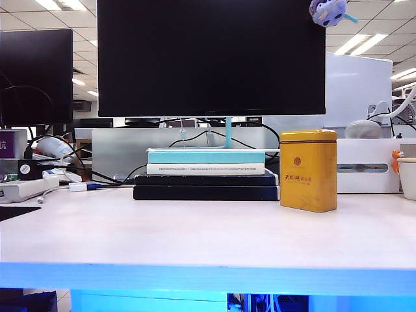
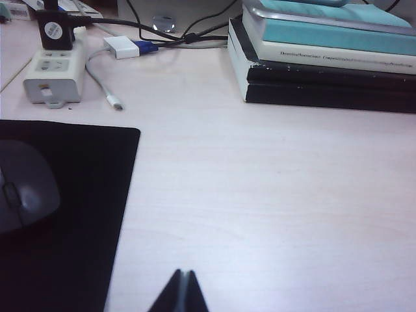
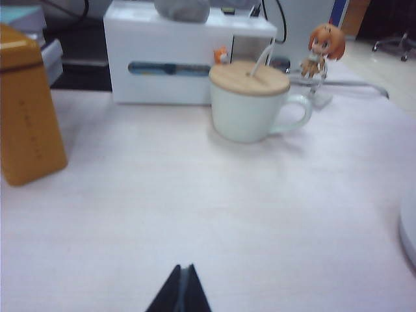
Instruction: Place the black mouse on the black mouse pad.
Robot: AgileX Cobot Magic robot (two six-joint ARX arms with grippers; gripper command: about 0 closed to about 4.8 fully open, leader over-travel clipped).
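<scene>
Two grippers hang over the pale tabletop (image 1: 208,234), and you can see each only through its own wrist camera: the left gripper (image 2: 181,292) has its dark fingertips pressed together with nothing between them, above bare wood just beside the black mouse pad (image 2: 78,221); the right gripper (image 3: 180,291) shows the same closed point, empty, over open wood. Your black mouse (image 2: 23,187) already sits on the pad, cut by the frame edge, well in from the pad's rounded corner. In the exterior view only a thin dark wedge of that pad (image 1: 16,212) shows at the table's left edge. Toward the back left lie a white power strip (image 2: 55,73) and a loose white cable (image 2: 101,88). At the back middle a stack of books (image 1: 206,174) rests under the monitor (image 1: 211,57), with the yellow tin (image 1: 308,170) just beside it. Near the back right stand a lidded white mug (image 3: 250,104), a white box (image 3: 175,55) and a small orange-haired figurine (image 3: 322,49)
</scene>
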